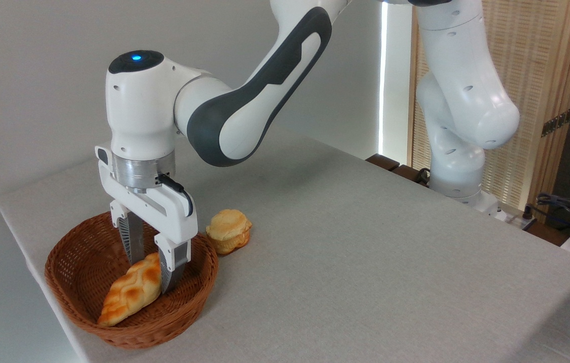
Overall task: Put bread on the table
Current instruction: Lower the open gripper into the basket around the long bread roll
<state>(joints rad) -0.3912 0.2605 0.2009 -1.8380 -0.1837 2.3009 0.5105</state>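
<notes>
While the gripper (pixel 153 262) straddles the bread (pixel 128 295) inside the basket (pixel 70 262), make sure its fingers are closed, then lift.

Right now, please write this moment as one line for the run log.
phase: grasping | gripper: fingers astride bread, closure unclear | bread: in basket | bun: on table

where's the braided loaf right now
The braided loaf lies inside the wicker basket at the table's lower left, its upper end between the gripper's fingers.
</notes>
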